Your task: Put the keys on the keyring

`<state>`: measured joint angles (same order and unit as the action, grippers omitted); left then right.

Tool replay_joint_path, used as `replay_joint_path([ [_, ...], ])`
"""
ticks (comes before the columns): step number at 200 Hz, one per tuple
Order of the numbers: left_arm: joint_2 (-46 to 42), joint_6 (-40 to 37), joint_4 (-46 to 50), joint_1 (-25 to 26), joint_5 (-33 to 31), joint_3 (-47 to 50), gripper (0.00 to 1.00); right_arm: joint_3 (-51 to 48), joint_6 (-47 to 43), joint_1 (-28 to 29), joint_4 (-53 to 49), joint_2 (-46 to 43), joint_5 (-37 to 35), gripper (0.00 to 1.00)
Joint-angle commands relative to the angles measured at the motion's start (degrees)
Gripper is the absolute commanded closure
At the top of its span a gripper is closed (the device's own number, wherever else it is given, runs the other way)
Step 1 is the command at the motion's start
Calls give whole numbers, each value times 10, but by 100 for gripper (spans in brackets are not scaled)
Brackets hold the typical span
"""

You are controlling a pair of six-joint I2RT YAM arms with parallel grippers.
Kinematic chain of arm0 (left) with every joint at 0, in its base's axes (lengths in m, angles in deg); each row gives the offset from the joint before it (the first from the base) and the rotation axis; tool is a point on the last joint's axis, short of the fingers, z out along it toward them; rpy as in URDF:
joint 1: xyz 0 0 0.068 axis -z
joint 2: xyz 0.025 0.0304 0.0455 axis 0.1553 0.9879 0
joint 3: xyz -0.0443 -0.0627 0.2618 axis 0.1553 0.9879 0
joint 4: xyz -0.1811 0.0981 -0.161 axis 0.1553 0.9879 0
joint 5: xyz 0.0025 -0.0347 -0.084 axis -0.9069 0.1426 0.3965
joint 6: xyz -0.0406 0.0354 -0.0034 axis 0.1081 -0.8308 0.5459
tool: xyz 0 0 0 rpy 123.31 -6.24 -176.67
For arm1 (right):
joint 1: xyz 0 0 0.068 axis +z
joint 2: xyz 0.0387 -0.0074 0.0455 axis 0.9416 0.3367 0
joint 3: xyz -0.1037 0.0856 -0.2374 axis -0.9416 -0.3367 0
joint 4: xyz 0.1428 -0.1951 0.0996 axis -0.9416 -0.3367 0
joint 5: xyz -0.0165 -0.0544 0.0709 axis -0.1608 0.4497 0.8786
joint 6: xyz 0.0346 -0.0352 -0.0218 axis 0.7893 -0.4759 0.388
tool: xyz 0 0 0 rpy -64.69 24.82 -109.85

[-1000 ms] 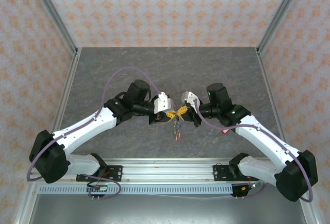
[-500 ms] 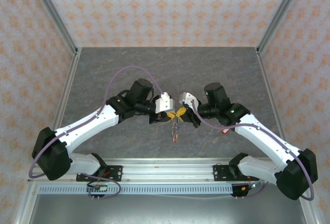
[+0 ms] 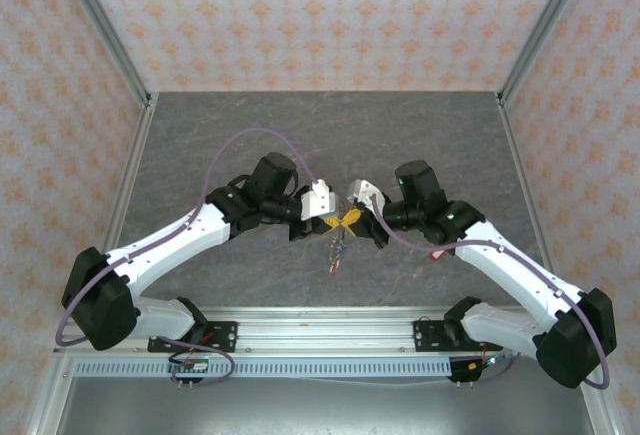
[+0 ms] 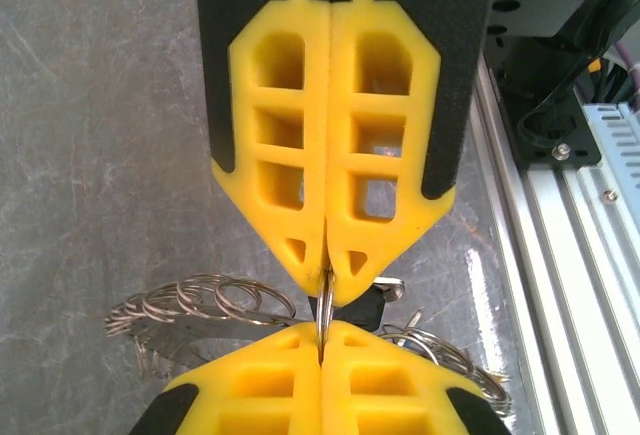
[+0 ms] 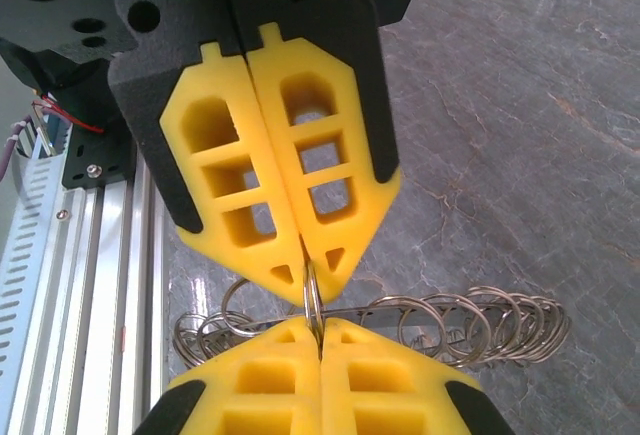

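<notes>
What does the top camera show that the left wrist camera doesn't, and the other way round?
Top camera: the left arm and right arm reaching in whole to meet in the middle, with the keys hanging below that meeting point. Left wrist camera: close up, the left gripper and right gripper are shut tip to tip on a thin loop of the keyring, its coil-like rim spreading to both sides. Both: the two grippers meeting at one spot.

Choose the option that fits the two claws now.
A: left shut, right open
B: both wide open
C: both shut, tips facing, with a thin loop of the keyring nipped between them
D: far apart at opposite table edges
C: the left claw and the right claw each show yellow fingers pressed together, meeting tip to tip on a thin loop of the keyring.
</notes>
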<state>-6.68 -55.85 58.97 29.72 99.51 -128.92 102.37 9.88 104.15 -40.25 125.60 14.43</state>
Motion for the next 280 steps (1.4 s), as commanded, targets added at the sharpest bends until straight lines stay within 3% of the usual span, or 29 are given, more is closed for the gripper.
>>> replay_joint_path([
  [1,-3,7,-26,4,-7,-11,100,12,0,5,25,-9,9,95],
  [27,-13,11,-39,4,-6,3,100,-1,-4,1,15,-17,-10,87],
  [50,-17,12,-49,3,33,11,100,-25,15,-13,45,-20,20,76],
  [71,-19,20,-65,3,59,17,100,-51,44,-23,96,-27,39,75],
  [124,-18,29,-81,3,81,23,100,-75,60,-39,129,-35,48,85],
  [155,-21,43,-109,3,88,34,100,-85,60,-40,141,-36,48,85],
  [189,-18,34,-86,3,61,30,100,-68,67,-40,127,-34,40,99],
  [199,-18,31,-77,3,40,28,91,-57,59,-40,111,-31,39,100],
  [220,-18,23,-53,4,-6,22,82,-28,39,-33,60,-25,22,100],
  [280,-20,20,-48,5,-22,6,76,45,-6,4,-44,1,-47,100],
])
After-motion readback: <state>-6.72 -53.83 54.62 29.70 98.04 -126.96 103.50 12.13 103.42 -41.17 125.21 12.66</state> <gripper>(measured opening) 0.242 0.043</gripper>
